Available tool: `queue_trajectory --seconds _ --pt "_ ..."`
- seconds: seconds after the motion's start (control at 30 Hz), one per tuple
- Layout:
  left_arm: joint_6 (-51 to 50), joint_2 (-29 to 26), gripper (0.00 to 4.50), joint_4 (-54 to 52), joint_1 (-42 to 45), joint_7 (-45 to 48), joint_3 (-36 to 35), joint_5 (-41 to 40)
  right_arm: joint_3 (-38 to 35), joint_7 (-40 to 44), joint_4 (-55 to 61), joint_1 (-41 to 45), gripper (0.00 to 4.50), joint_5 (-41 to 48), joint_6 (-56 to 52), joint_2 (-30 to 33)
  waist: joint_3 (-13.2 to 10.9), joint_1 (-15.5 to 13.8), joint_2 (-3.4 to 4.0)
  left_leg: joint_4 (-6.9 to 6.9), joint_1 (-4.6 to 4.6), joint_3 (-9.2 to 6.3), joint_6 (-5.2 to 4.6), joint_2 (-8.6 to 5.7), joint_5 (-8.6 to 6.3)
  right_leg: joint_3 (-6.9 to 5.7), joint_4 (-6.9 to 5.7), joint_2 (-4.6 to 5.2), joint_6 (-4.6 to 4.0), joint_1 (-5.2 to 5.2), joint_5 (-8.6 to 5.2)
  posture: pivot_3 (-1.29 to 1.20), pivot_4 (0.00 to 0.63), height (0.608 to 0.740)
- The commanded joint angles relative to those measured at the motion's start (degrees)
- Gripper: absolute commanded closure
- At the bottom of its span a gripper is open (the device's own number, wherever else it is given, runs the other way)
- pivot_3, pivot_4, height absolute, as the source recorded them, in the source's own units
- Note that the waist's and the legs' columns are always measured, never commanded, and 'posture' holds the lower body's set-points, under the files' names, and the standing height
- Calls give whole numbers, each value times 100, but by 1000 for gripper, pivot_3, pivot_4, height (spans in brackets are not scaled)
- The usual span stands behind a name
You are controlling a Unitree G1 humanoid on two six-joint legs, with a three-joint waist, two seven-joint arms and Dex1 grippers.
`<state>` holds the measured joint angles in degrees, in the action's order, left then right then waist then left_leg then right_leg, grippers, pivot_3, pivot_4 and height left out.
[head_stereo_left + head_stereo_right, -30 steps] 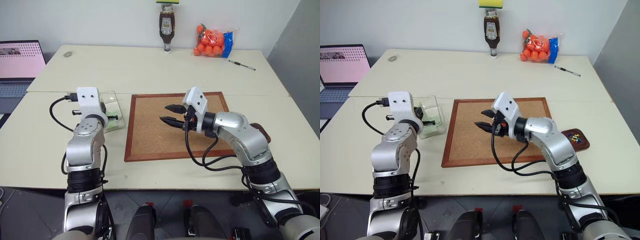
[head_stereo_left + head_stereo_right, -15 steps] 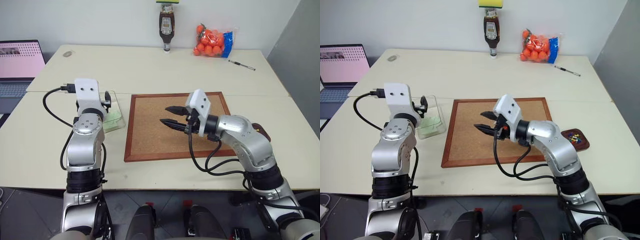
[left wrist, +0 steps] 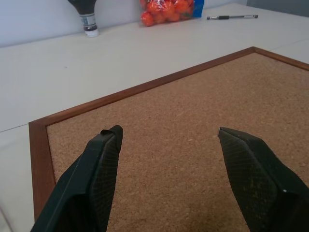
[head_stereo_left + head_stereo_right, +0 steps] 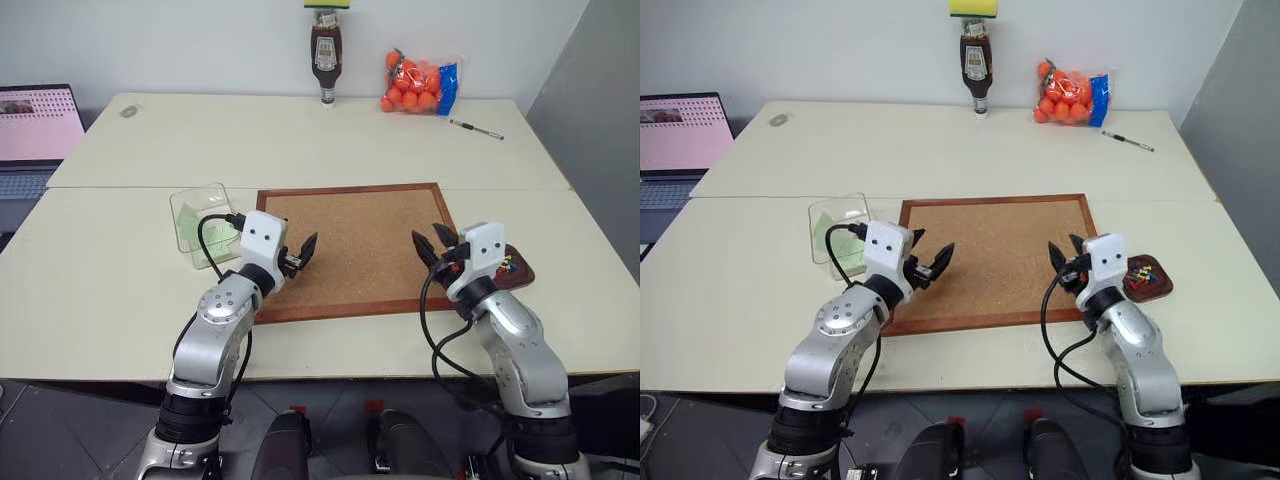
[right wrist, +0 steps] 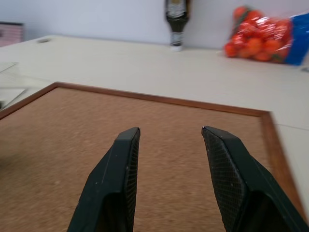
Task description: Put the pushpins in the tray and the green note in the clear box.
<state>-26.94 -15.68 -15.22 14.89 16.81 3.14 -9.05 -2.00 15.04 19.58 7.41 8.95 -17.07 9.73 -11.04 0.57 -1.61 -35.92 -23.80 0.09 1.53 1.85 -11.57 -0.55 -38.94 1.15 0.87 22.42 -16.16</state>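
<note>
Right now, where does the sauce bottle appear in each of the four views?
Left eye view: the sauce bottle stands at the far edge of the table, top centre.
Right eye view: the bottle is again top centre.
Left wrist view: beyond the corkboard.
Right wrist view: beyond the corkboard's far edge.
Shared landmark: the bag of oranges beside it.

The pale green note (image 4: 833,232) lies flat inside the clear box (image 4: 840,207) on the bench. Red, yellow and blue pushpins (image 4: 1143,274) sit heaped in the small reddish-brown tray (image 4: 1160,291), well apart from the box.
</note>
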Motion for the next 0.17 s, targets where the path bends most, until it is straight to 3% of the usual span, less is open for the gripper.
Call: queue_trajectory --seconds 0.03,0.17 --pt "331 24 1166 75 -7 145 -71 -59 -68 -252 -2 -108 2359 -176 435 -81 0 -5 0 -1 0 1 -1 2 0 0 0 0 -2 0 1 0 150 740" --pt "492 97 1166 153 -12 182 -117 -83 -86 -312 -39 -182 2359 -155 499 -90 0 -21 0 -5 -4 3 -3 4 2 3 2 1 -4 -3 3 0 150 740"
